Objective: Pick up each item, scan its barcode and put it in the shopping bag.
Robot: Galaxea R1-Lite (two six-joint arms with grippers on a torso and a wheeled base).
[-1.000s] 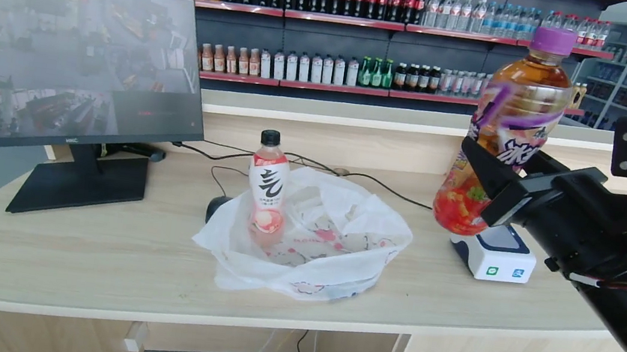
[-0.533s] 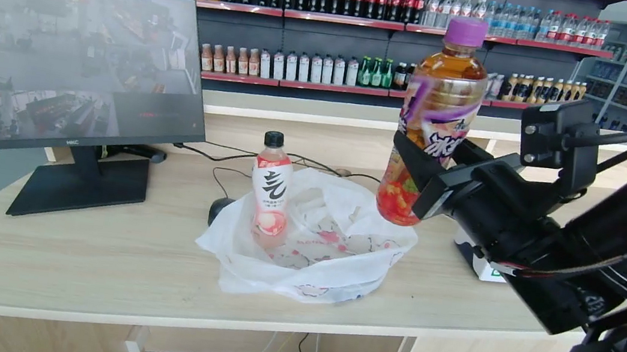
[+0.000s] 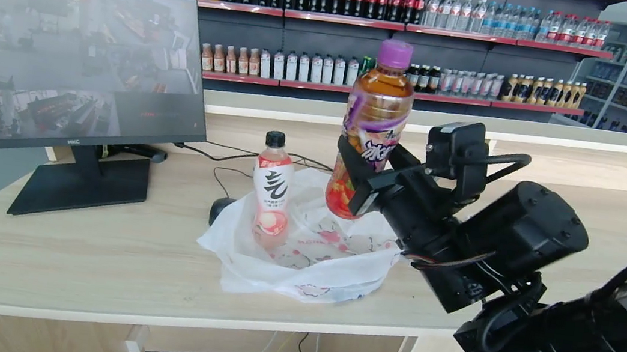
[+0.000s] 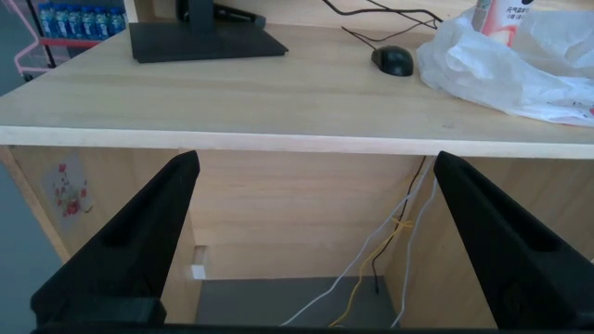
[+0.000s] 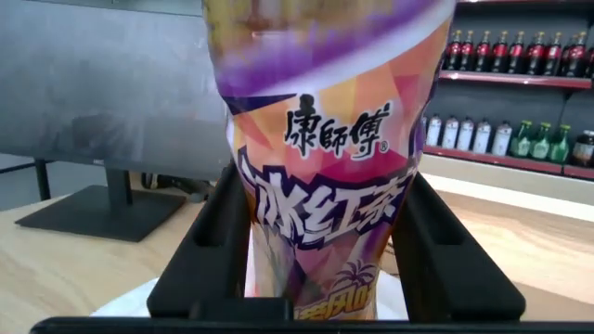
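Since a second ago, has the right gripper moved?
Yes. The right gripper, holding the tea bottle, has moved toward the robot's left: from well right of the bag to above its right side.

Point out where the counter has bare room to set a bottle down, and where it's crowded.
Bare: the counter in front of the monitor stand and left of the shopping bag. Crowded: the bag itself, with the black-capped bottle standing in it, the mouse at its left edge, and the right gripper holding the purple-capped bottle over it.
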